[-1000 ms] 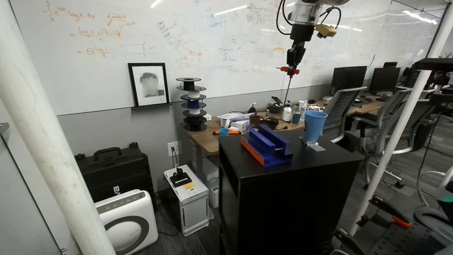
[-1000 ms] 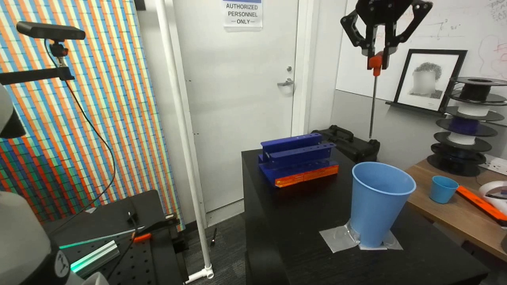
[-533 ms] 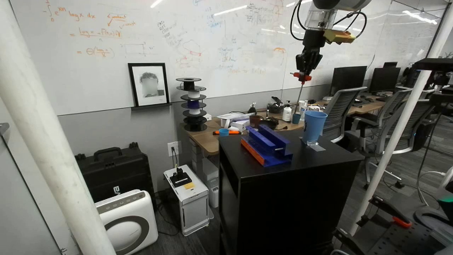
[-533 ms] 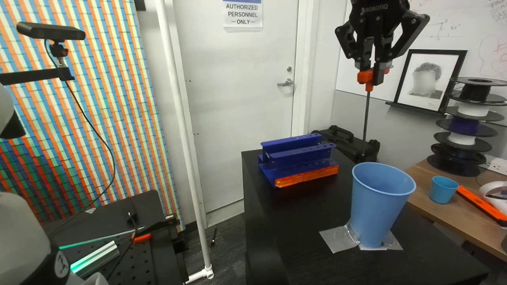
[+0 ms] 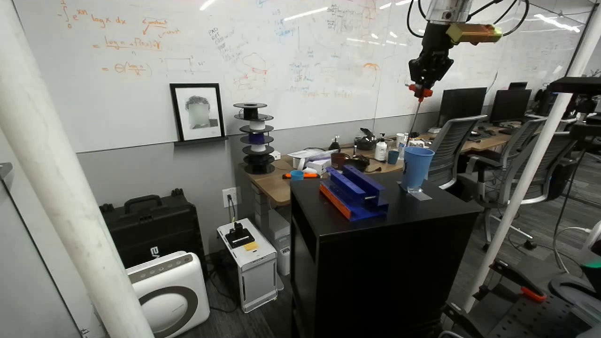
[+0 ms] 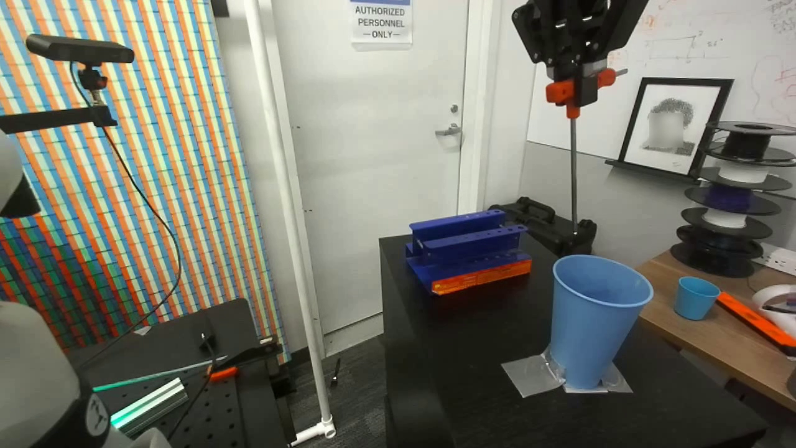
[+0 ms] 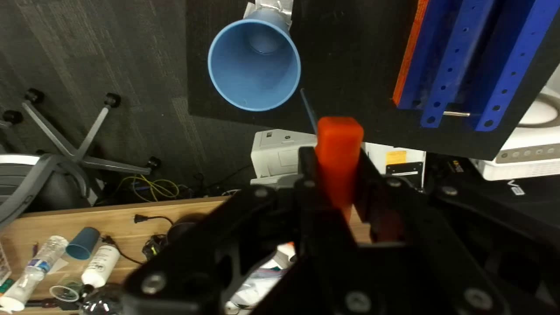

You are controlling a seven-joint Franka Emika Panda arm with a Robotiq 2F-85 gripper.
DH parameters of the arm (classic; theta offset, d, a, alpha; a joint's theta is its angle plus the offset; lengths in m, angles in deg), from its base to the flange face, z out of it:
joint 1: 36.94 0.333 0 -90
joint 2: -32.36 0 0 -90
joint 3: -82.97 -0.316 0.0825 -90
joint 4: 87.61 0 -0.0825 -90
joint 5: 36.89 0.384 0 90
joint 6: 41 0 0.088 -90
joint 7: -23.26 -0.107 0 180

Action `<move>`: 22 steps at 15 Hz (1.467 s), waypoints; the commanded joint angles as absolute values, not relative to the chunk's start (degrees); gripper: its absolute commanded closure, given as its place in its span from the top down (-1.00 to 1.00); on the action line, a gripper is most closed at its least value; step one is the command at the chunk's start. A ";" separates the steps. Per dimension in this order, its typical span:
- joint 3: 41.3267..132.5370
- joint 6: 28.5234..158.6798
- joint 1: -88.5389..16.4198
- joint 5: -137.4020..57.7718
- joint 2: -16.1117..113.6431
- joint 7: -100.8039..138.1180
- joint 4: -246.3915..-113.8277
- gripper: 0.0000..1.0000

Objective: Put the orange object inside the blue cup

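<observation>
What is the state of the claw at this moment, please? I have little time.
Claw: closed, holding the orange T-shaped handle, with its thin metal shaft pointing down.

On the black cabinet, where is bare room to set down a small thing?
Free cabinet top: between the blue rack and blue cup; also past the cup's tape, away from the rack. Crowded: around the cup's foot, taped down; the orange T-handle tool hangs nearby.
</observation>
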State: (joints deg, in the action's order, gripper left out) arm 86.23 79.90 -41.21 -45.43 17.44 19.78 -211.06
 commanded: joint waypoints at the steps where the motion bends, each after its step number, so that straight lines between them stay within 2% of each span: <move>1: 85.53 79.42 -42.80 -48.15 12.62 14.48 -214.34 -0.78; 6: 86.96 79.60 -44.93 -47.45 12.53 12.14 -216.74 -0.78; 14: 90.42 90.53 -45.66 -44.55 17.40 15.26 -219.89 -0.75; 15: 90.50 91.14 -45.37 -43.65 17.71 15.63 -219.82 -0.08; 16: 90.61 91.73 -45.15 -42.59 18.00 16.30 -219.87 -0.06; 22: 89.72 92.52 -41.69 -31.79 11.62 23.66 -220.96 0.84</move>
